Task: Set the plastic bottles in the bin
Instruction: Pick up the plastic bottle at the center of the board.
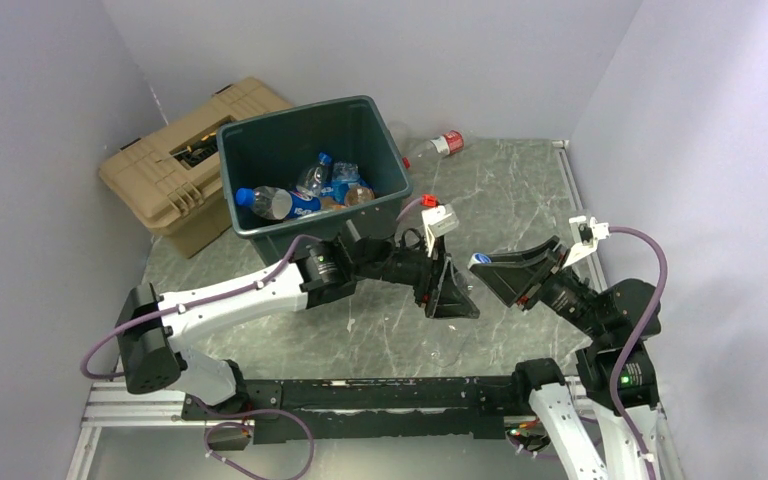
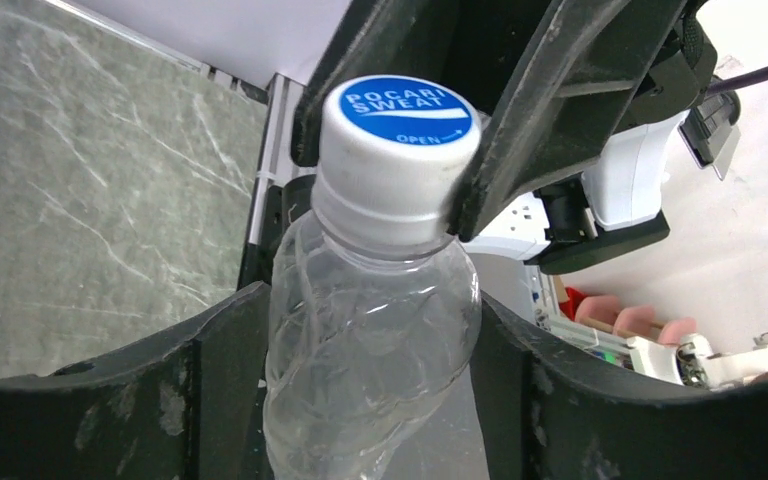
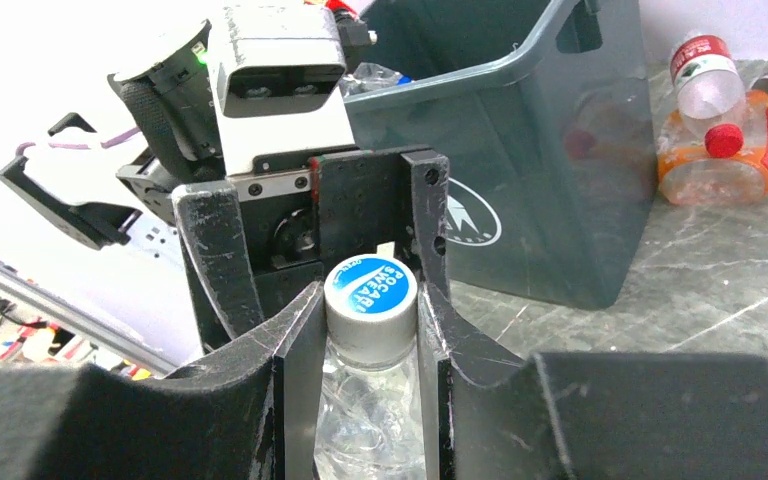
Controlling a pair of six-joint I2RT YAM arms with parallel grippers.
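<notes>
— We're seeing the right gripper (image 3: 368,305) pinching the clear bottle (image 2: 370,250) by its cap, above the table (image 1: 500,190) near the bin's (image 1: 310,135) near right corner.
— The left gripper (image 2: 372,330) is flanking its body; we can't tell whether it's pressing.
— Overhead we're seeing several bottles (image 1: 310,190) lying inside the bin.
— And only the right wrist is showing an orange bottle (image 3: 710,165) beyond it, with bare marble lying between.

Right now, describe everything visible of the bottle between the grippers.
The bottle is clear, thin, crinkled plastic and looks empty, with no label showing. Its white cap has a blue top reading Pocari Sweat. It is held in mid-air, cap end raised. The right gripper pinches it by the cap. The left gripper flanks its body, but whether it grips is unclear.
</notes>
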